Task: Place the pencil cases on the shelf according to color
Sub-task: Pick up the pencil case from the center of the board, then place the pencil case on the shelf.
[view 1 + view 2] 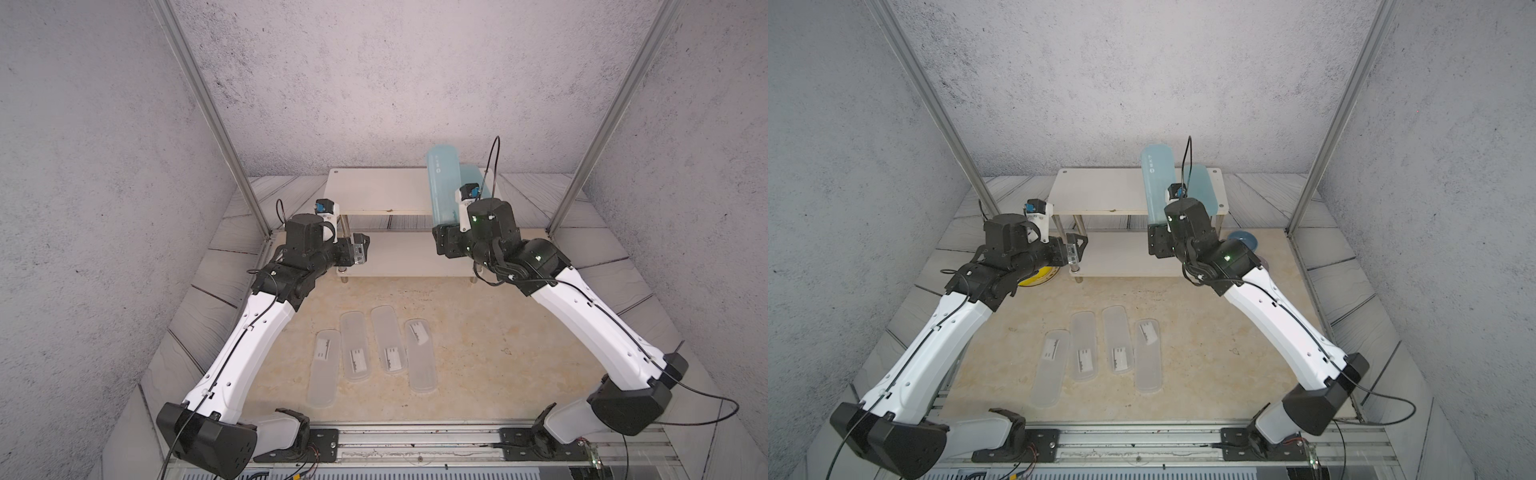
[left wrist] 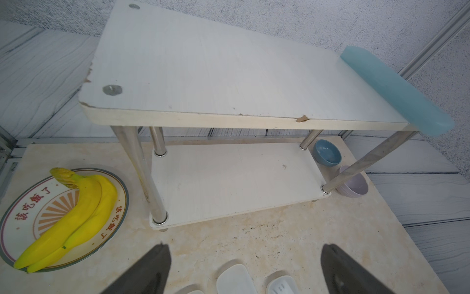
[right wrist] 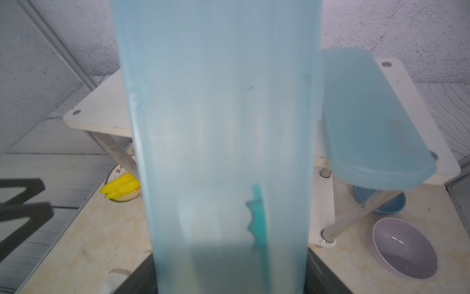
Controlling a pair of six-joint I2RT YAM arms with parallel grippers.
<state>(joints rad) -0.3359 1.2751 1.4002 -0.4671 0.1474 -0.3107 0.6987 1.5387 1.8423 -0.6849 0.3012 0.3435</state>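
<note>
Translucent teal-blue rounded-end pencil case [image 1: 442,183], roughly upright, lower end clamped in right gripper [image 1: 444,240], before two-tier white chrome-legged shelf [image 1: 374,191]. Right wrist view alone shows a darker teal serrated strip [image 3: 256,216] low on it. Second teal case [image 3: 368,122] lies flat on top board [image 3: 106,114]. Both top views add four frosted clear-white cases [image 1: 354,345] on beige table [image 1: 478,332]. Left gripper [image 2: 244,252]: jaws apart, empty.

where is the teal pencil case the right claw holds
In both top views the held teal case stands near upright in the right claw, before the right end of the shelf, beside the other teal case on its top board.
</note>
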